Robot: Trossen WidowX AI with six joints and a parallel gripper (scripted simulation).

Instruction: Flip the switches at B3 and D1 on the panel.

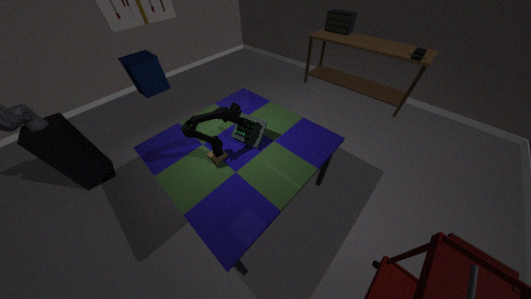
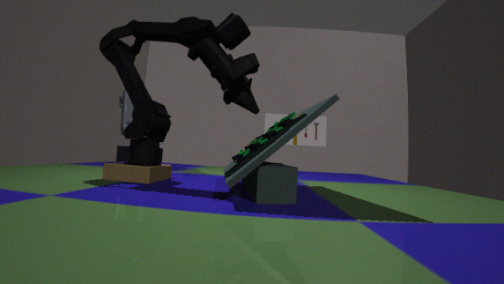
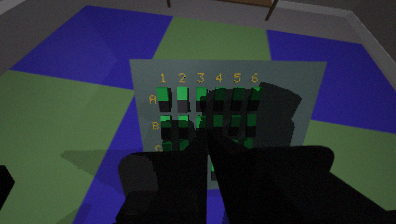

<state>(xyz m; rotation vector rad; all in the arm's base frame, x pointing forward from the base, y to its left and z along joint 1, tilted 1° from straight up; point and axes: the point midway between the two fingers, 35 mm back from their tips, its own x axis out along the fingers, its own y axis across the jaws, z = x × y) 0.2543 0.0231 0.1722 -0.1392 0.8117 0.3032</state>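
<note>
The switch panel (image 1: 264, 127) (image 2: 328, 104) (image 3: 314, 82) is a grey-green board tilted up on a block, with rows of black and green switches. My gripper (image 2: 257, 112) (image 3: 206, 133) is shut and empty; its tips are above the panel's face with a gap in the exterior view. In the wrist view the tips overlap the lower part of switch B3 (image 3: 199, 121), whose green upper part shows. Switch D1 is hidden behind the gripper. Most of rows C and D is also hidden there.
The support block (image 2: 277, 184) is under the panel. The arm's wooden base (image 1: 217, 157) (image 2: 137, 172) stands on the blue and green checkered table (image 1: 251, 232). A wooden bench (image 1: 371, 45), a black box (image 1: 65, 150) and a red cart (image 1: 464, 269) stand away from the table.
</note>
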